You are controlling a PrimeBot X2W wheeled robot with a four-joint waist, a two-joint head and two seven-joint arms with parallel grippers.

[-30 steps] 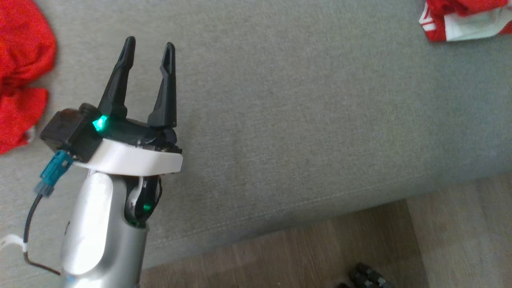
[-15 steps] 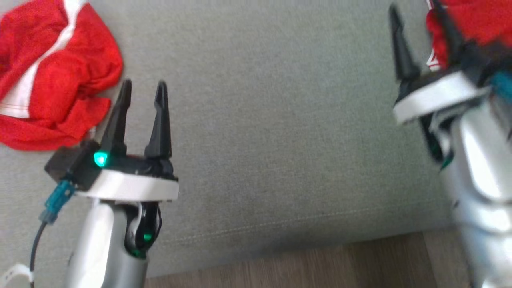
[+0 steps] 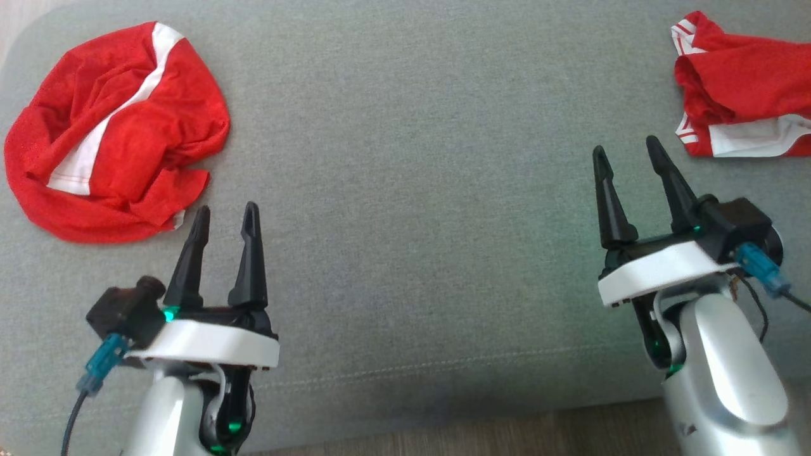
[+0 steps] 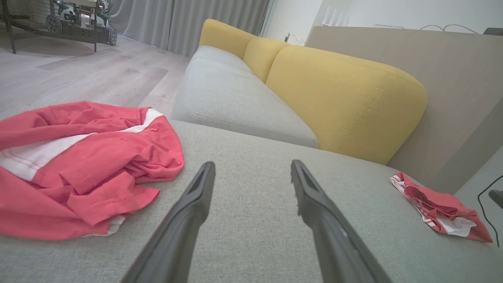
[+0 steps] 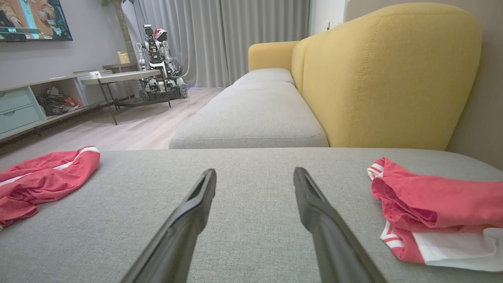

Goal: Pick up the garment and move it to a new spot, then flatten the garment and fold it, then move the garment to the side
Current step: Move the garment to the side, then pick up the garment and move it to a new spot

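Nearest to us, both arms hang over the front edge of the grey sofa seat. The left pincer stands wide and holds nothing. The right pincer is wide and empty too. Both point away from us, over bare cloth of the seat.

Just beyond the left pincer, a little to its left, lies the crumpled garment. It is red with a white stripe and bunched in a round heap on the seat. Its nearest fold is near the left fingertips but apart from them. We judge that this is the piece to pick up, and that the first step is not yet begun.

The cloth looks thin, soft and light. We expect it to keep no shape, to hang and drag when lifted, and one pinch may catch several layers together. We would take hold at the loose edge closest to the left pincer, pressing a little into the cushion.

Farther on the right side lies a folded garment, also red and white, in a compact packet. Behind the seat rises the yellow backrest.
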